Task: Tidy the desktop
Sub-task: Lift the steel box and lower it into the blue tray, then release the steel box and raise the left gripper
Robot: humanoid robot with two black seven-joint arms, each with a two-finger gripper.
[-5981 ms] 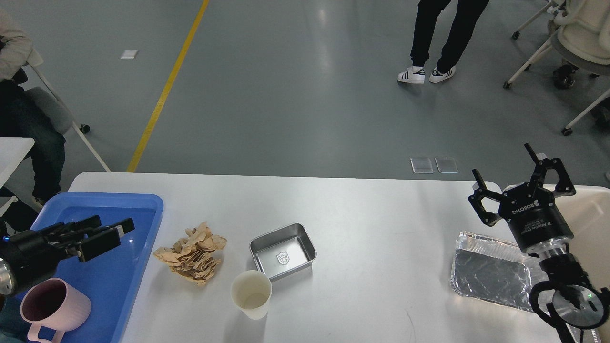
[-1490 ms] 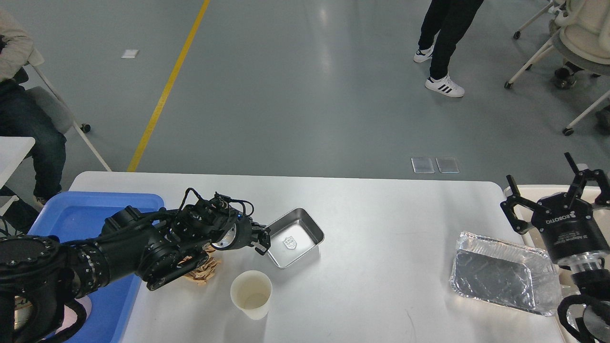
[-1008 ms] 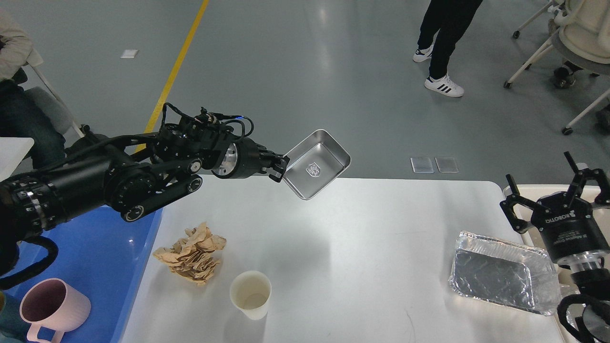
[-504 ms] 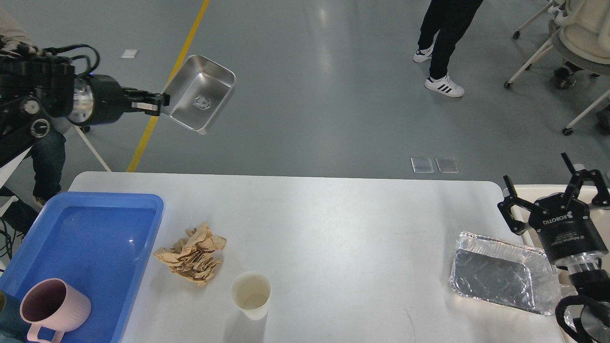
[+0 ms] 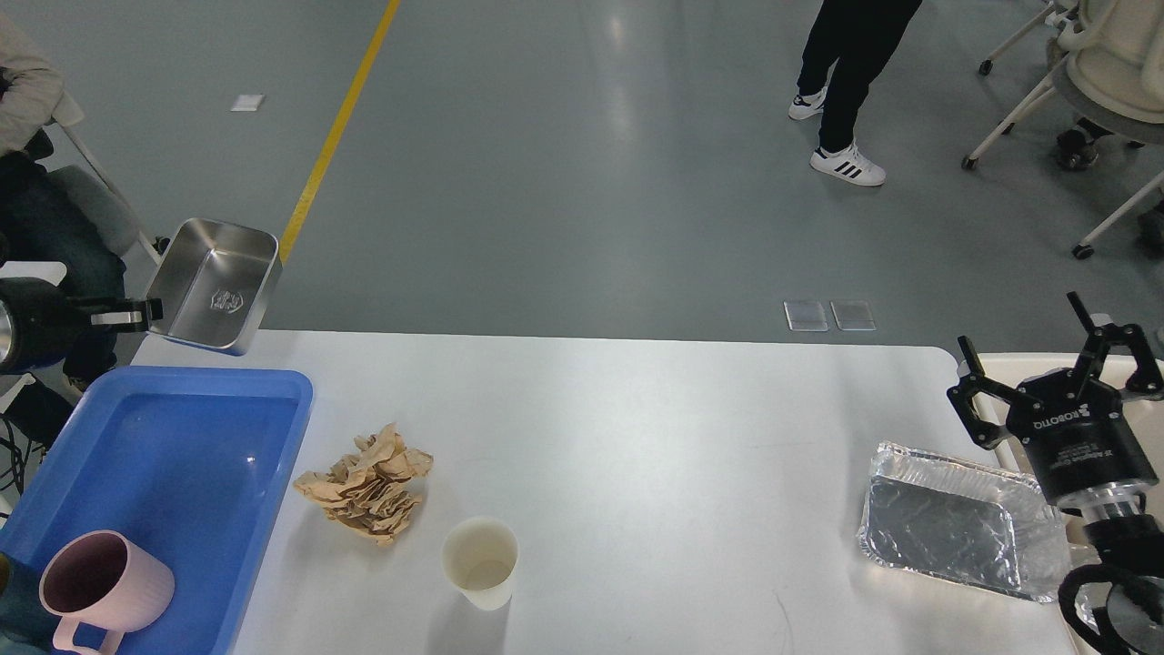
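Above the far left corner of the desktop (image 5: 637,428), the left gripper (image 5: 136,316) pinched the near rim of a steel pan (image 5: 215,282), holding it in the air with its hollow tilted toward the camera. An emblem showed on the pan's floor. Just below the pan, a blue tray (image 5: 273,455) lay at the desktop's left end, partly overhanging it, with a pink mug (image 5: 100,589) standing at its near end. Beside the tray, on the desktop, lay a wad of brown paper (image 5: 368,485), and just right of the wad, nearer the front edge, a paper cup (image 5: 480,561) stood upright with its mouth open. At the desktop's right end a foil tray (image 5: 955,520) rested flat. The right gripper (image 5: 1055,359) hung over the far right corner, beyond the foil tray, its fingers spread wide with nothing between them, in front of a cream bin (image 5: 991,364) that stood off the desktop's right end. The desktop itself filled the lower half of the view, white and wide, spanning from the blue tray to the bin.
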